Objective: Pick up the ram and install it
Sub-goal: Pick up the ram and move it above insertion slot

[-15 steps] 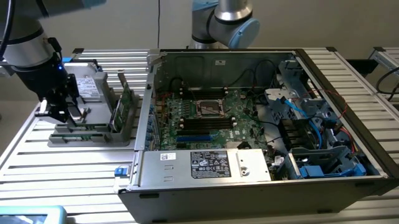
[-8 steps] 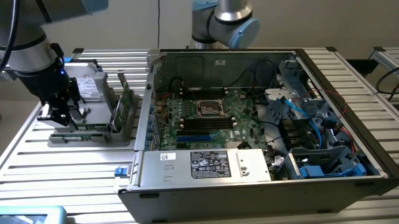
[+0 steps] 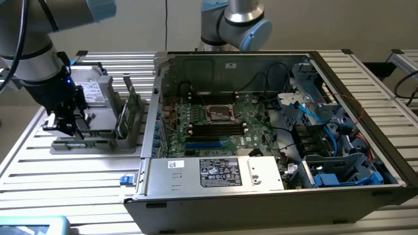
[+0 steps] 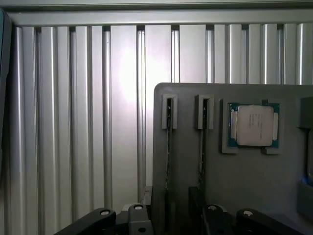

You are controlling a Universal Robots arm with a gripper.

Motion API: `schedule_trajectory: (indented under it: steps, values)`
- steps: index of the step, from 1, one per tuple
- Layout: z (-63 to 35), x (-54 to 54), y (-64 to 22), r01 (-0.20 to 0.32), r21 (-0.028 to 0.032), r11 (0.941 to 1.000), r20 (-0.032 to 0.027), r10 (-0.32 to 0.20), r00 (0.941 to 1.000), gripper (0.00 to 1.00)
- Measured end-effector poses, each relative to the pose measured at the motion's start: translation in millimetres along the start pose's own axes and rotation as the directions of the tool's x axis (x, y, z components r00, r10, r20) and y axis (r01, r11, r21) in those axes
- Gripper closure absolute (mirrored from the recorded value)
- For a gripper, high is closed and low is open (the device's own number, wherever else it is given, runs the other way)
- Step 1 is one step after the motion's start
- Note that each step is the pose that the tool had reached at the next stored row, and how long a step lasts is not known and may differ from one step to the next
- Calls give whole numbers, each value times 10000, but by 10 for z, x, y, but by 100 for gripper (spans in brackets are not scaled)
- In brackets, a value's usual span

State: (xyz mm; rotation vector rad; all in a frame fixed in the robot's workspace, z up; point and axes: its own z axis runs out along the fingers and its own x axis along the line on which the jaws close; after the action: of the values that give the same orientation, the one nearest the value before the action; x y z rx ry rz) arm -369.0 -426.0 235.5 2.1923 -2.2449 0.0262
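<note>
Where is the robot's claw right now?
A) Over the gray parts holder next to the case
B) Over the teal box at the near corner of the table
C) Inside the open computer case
A: the gripper hangs over the gray parts holder, to the exterior view's left of the open computer case, not inside it.

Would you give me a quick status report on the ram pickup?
End effector open above gray holder. Ram edge-up in it, not held. Processor alongside, not in the way.
</note>
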Motion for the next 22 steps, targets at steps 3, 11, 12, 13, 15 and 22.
schedule_trajectory:
  steps: [3,11,12,13,15,22]
  values:
    - [40,1,-12,2,-9,10000,-11,-2,10000,58]
    - [164,-1,-19,1,-61,10000,-25,-1,10000,58]
    - [182,-2,-18,1,-67,10000,-26,-1,10000,58]
    - [200,-2,-18,1,-73,10000,-27,-2,10000,58]
    - [237,-2,-18,1,-87,10000,-27,-2,10000,58]
    - [317,-3,-18,2,-95,10000,-39,-3,10000,58]
